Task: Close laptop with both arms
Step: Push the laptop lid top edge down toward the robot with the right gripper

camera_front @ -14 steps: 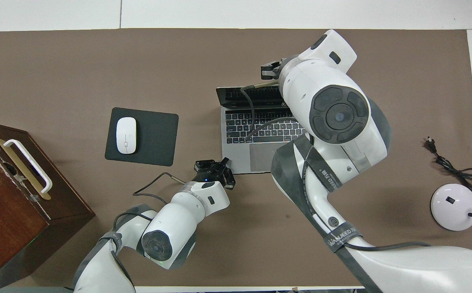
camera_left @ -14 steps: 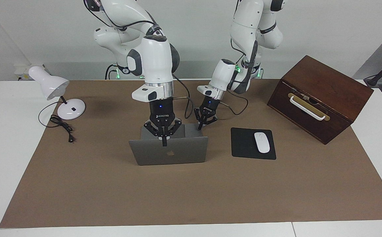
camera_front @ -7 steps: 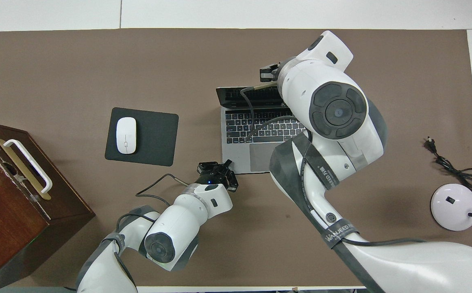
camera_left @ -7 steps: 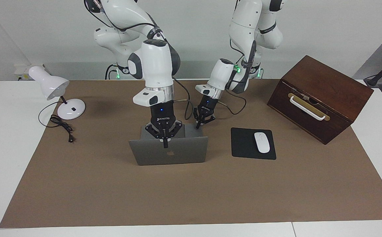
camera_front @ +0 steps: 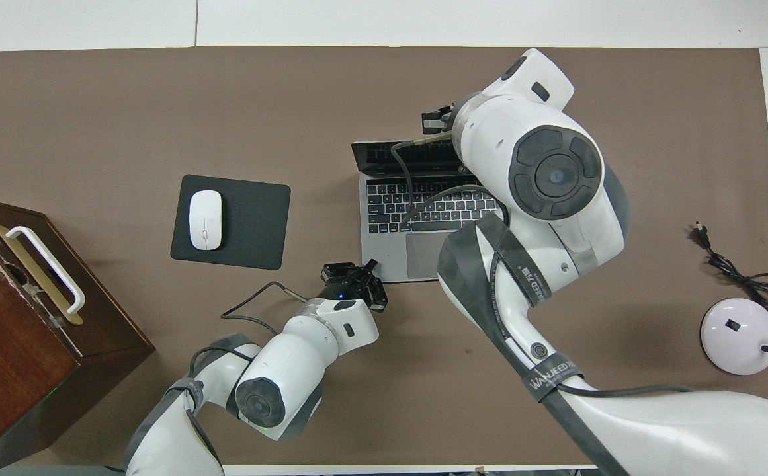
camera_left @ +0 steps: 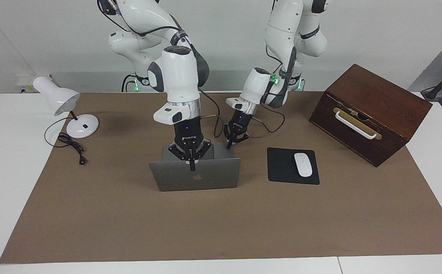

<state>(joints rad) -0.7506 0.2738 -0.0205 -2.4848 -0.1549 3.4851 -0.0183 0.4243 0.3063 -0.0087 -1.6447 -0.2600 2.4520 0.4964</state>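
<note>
The silver-grey laptop (camera_left: 209, 176) stands open mid-table, its lid upright with the apple logo facing away from the robots. Its keyboard (camera_front: 390, 210) shows in the overhead view. My right gripper (camera_left: 192, 165) is shut and points down, its tip at the middle of the lid's top edge, just over the logo side. It shows at the lid's edge in the overhead view (camera_front: 434, 121). My left gripper (camera_left: 228, 145) is shut and low at the base's corner nearest the robots, toward the left arm's end. It shows there in the overhead view too (camera_front: 365, 267).
A black mouse pad (camera_left: 281, 167) with a white mouse (camera_left: 303, 164) lies beside the laptop toward the left arm's end. A brown wooden box (camera_left: 369, 110) stands past it. A white desk lamp (camera_left: 68, 110) and its cable (camera_left: 72, 146) are at the right arm's end.
My left gripper has stayed at the laptop's corner. My right arm has adjusted a little at the lid's top edge. The lid's angle looks about the same.
</note>
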